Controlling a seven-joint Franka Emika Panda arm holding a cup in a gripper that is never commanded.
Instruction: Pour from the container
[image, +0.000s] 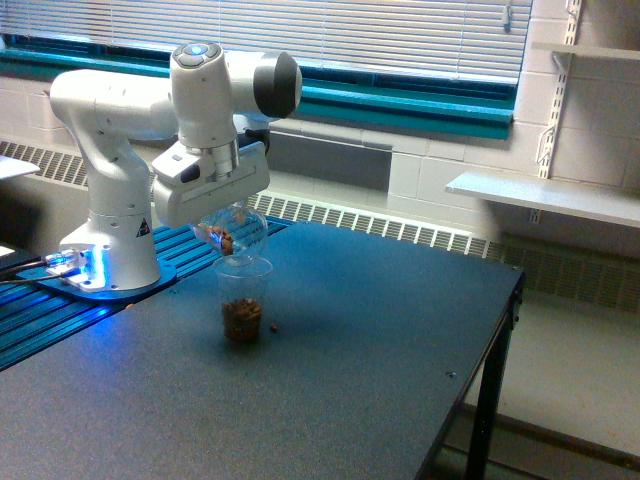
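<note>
gripper (225, 222) clamped around the container (236, 231), which hangs tipped just under the white hand, brown nut bits bunched against its lower wall near the mouth. directly below that mouth, a small gap down, stands the cup (242, 298), upright on the dark table (380, 340), bottom third or so already filled with the same brown bits. one stray bit (274, 326) lying on the tabletop just beside the cup's base, toward the exterior view's right. long axis of the jar slanted, mouth angled down and toward the cup rim. probably mid-pour, so everything hinges on keeping that mouth straight over the cup opening; any sideways drift likely means more strays on the table.
</note>
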